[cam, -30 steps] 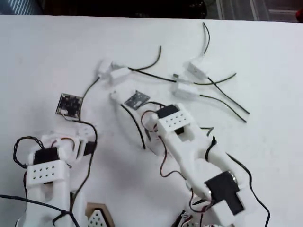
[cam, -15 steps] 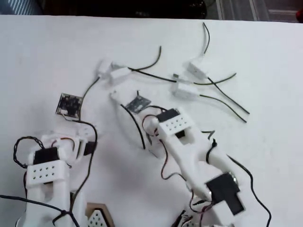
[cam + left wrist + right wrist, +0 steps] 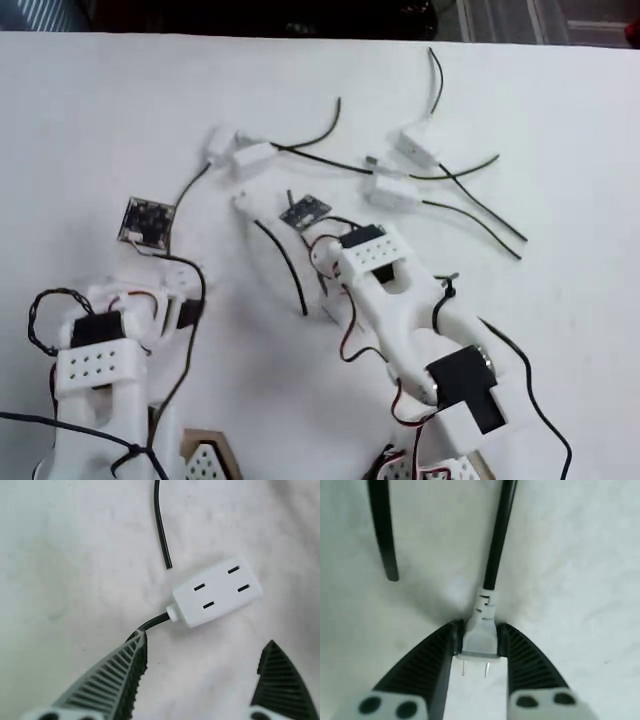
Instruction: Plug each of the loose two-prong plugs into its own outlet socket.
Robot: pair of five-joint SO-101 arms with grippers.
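Observation:
A white two-prong plug (image 3: 479, 637) with a black cord (image 3: 496, 540) sits pinched between the ribbed fingers (image 3: 432, 662) of my right gripper (image 3: 479, 628), prongs pointing back toward the wrist. My left gripper (image 3: 207, 639) is open just above the table. A white outlet socket (image 3: 215, 592) with two pairs of slots lies flat just beyond its fingertips, with a black cord leaving the socket's end. In the high view the right arm (image 3: 390, 290) reaches toward the table's middle and the left arm (image 3: 100, 360) stands at the near left.
Several white plug and socket pieces (image 3: 240, 155) (image 3: 390, 190) (image 3: 415, 145) lie across the far middle of the table, trailing short black cords (image 3: 470, 210). A loose cord end (image 3: 162, 530) lies beyond the left socket. Another cut cord end (image 3: 382, 530) lies beside the held plug's cord.
The right arm has swung slightly, its wrist board shifting right. The left arm has kept still.

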